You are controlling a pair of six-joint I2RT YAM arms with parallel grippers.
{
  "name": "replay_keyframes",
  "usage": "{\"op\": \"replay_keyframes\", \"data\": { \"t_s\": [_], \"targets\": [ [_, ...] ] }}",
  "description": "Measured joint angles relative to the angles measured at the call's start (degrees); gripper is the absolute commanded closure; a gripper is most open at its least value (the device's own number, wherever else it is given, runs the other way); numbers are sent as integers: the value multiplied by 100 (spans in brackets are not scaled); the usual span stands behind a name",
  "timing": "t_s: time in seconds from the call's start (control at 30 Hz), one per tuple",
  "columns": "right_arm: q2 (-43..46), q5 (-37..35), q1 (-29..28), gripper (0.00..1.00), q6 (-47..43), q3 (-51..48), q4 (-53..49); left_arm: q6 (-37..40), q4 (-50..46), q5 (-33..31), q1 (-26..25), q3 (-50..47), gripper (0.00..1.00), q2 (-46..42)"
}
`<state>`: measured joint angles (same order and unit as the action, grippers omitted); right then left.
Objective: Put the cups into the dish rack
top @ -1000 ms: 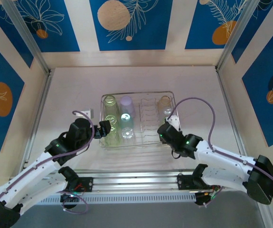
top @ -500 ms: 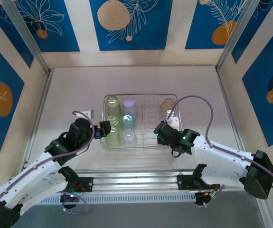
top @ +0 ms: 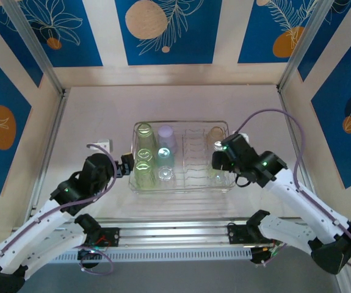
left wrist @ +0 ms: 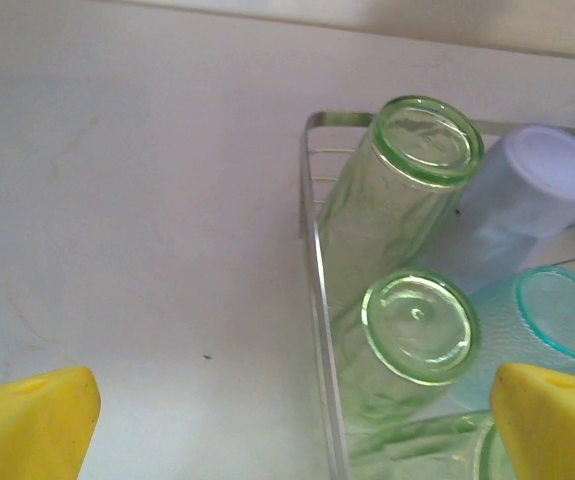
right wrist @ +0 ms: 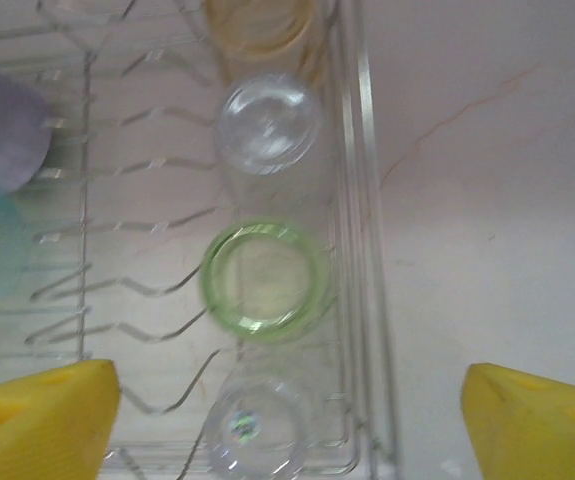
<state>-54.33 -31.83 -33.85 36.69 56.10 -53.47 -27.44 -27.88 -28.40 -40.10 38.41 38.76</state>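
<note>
The dish rack (top: 181, 190) sits central on the worktop (top: 83, 116), cups (left wrist: 417, 330) lining its left and right ends. The left gripper (left wrist: 289, 420) hangs released beside the rack's left edge; the right gripper (right wrist: 289, 412) gapes above a green cup (right wrist: 265, 277) at the right edge

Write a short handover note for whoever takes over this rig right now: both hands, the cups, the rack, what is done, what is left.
Left hand: open, empty, at the left edge of the dish rack.
Right hand: open, empty, over the rack's right column.
Cups, all in the rack: left green cups, lilac cup, teal cup, middle clear cup; right column: amber cup, far clear cup, right green cup, near clear cup.
Done: no cup seen on the table.
Left: likely only pulling both arms back.
</note>
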Motion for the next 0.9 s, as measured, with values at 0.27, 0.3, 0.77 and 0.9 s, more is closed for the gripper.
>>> {"op": "replay_keyframes", "data": {
  "t_s": [0.27, 0.3, 0.77, 0.9],
  "targets": [
    [179, 1241, 2933, 1, -1576, -935, 2258, 944, -74, -76, 1193, 1014, 1, 1810],
    [72, 1394, 3222, 1, -1714, -1115, 2614, 957, -87, -74, 1467, 1088, 1, 1974],
    [-1810, 2444, 4352, 1, -1928, -2774, 6706, 909, 3711, 17, 3722, -2006, 0, 1738],
    [-2330, 2479, 4218, 1, -1923, -2955, 7484, 1128, 4750, 328, 3901, -2017, 0, 2273]
  ]
}}
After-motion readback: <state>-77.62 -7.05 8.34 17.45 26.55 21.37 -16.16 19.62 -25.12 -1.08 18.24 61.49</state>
